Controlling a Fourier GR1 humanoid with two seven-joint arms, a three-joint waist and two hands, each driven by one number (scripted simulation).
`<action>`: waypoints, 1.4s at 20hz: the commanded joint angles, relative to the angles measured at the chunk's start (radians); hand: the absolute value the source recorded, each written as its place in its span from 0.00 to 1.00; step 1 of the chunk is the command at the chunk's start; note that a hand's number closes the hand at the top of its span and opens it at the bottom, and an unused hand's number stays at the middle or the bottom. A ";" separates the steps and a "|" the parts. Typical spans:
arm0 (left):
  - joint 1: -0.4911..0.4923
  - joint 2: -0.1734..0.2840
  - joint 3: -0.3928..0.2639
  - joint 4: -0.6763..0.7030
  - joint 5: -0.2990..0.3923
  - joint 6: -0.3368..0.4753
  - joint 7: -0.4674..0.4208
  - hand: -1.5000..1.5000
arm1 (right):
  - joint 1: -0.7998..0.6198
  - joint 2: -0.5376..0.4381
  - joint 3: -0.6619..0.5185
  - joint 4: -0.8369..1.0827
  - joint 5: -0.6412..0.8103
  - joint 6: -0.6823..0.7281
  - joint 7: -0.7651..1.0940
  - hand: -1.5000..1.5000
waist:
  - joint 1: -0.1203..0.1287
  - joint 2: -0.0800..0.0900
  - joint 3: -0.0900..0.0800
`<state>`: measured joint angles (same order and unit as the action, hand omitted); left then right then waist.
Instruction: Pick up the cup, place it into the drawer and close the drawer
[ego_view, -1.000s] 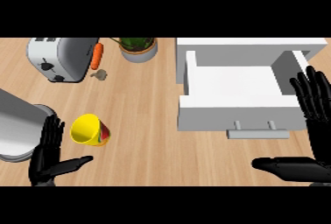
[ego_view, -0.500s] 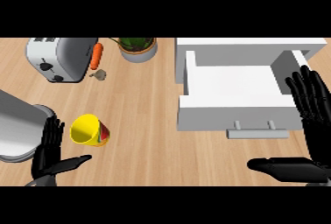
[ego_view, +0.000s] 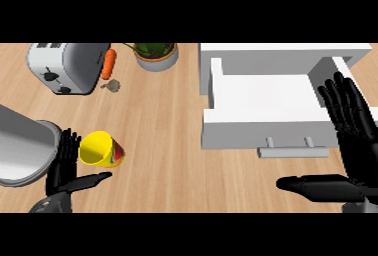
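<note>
The left hand (ego_view: 63, 167) stands open beside the yellow cup (ego_view: 100, 149), fingers (ego_view: 68, 145) straight and thumb spread, holding nothing. The cup stands upright on the table (ego_view: 162, 115). The right hand (ego_view: 354, 135) is open too, its fingers over the right wall of the open white drawer (ego_view: 258, 97). Bare wood separates cup and drawer.

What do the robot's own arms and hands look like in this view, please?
Both hands are matte black, with slim, segmented fingers and a thicker thumb. The left hand shows at the lower left, and the right hand at the right edge looks larger. A small patch of grey forearm shows at the bottom edge behind each hand. No cables, markings or sleeves are visible.
</note>
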<state>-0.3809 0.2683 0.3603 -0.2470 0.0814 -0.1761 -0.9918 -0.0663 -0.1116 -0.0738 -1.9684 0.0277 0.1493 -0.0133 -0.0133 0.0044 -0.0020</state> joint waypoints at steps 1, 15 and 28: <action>-0.006 0.002 -0.018 -0.007 0.004 -0.042 -0.022 0.00 | 0.015 0.023 0.033 -0.023 0.035 -0.019 0.017 0.00 | 0.006 -0.002 0.001; -0.081 -0.032 0.000 0.019 0.025 -0.161 -0.063 0.00 | -0.005 -0.004 -0.011 -0.005 -0.011 0.010 0.018 0.00 | -0.006 0.002 -0.001; -0.095 -0.122 -0.017 -0.038 0.060 -0.342 -0.066 1.00 | 0.005 0.008 0.010 -0.011 -0.003 0.011 0.017 0.00 | -0.008 0.001 -0.002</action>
<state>-0.4583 0.1847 0.3451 -0.2649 0.1266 -0.3741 -0.9550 -0.0675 -0.1180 -0.0878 -1.9550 0.0065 0.1721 -0.0079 -0.0192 0.0069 -0.0030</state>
